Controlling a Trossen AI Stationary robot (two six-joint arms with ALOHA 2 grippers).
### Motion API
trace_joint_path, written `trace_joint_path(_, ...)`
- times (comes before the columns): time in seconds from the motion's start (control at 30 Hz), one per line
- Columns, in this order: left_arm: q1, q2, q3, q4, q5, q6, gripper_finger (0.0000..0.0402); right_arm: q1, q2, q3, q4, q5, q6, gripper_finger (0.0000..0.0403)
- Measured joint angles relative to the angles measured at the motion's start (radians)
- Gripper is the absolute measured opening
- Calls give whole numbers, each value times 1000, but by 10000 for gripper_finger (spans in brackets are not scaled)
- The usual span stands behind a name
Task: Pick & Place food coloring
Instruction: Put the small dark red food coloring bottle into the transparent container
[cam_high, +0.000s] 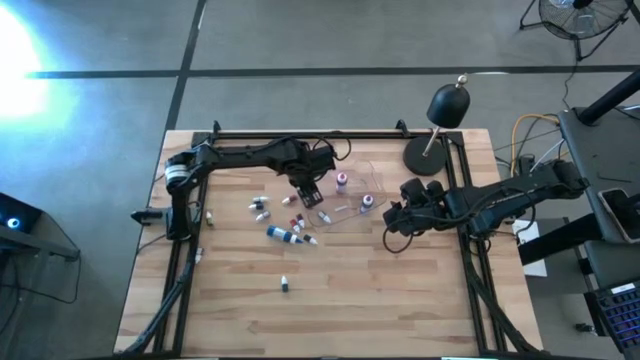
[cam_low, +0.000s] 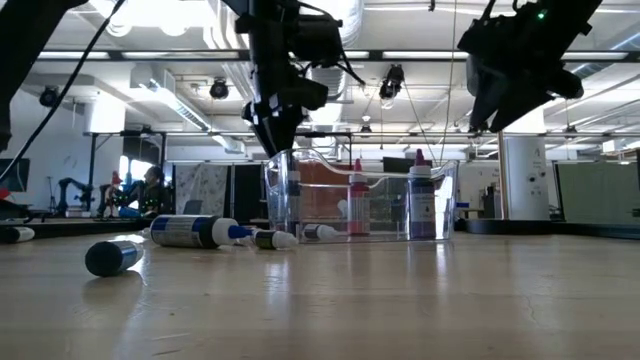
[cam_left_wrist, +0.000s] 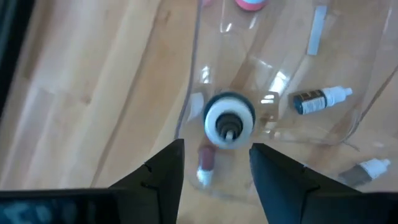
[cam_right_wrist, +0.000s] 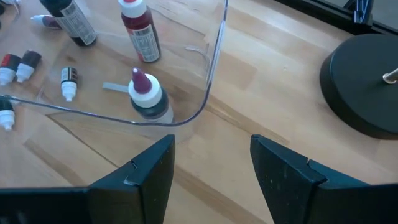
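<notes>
We look across a pale wooden table (cam_high: 380, 300) into a large workshop with ceiling ducts and bright lights, and a grey floor surrounds it in the high view. A black dome-headed lamp (cam_high: 447, 105) stands on its round base near the table's far right corner.

Much is hard to read. The clear plastic tray (cam_high: 352, 200) shows from above only as faint glints, so its edges are uncertain there. In the low view both arms are cut off at the top, and we cannot count the bottles exactly from any one picture.

The food coloring (cam_high: 285, 234) consists of tiny bottles. Most lie on their sides on the wood just left of the tray; one lies apart, nearer the front edge. Several stand upright inside the tray: one with a pink cap, one with a dark red body, and one with a purple tip. A small dark one with a white cap lies flat on the tray floor.

The left gripper (cam_left_wrist: 214, 168) hangs over the tray's left corner. Its fingers stand apart on either side of an upright white-capped bottle (cam_left_wrist: 229, 119) below, touching nothing that we can see. The right gripper (cam_right_wrist: 211, 168) waits just right of the tray, fingers spread and empty.
</notes>
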Motion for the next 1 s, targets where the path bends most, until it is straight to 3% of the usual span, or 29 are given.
trace_joint_path(0.2, -25, -119, 0, -28, -24, 15, 158, 0, -2, -11, 1, -2, -2, 203)
trace_joint_path(0.47, -67, -288, -70, -38, -147, -56, 158, -3, -2, -29, 0, 0, -4, 203)
trace_joint_path(0.67, -72, -428, -315, -17, -140, -224, 158, -7, -2, -34, 4, 0, 0, 203)
trace_joint_path(0.83, -102, -547, -540, 75, -42, -373, 158, -7, -2, -34, 11, 0, 1, 203)
trace_joint_path(1.0, -128, -645, -675, 153, -23, -445, 158, -21, -2, -34, 25, 0, -1, 203)
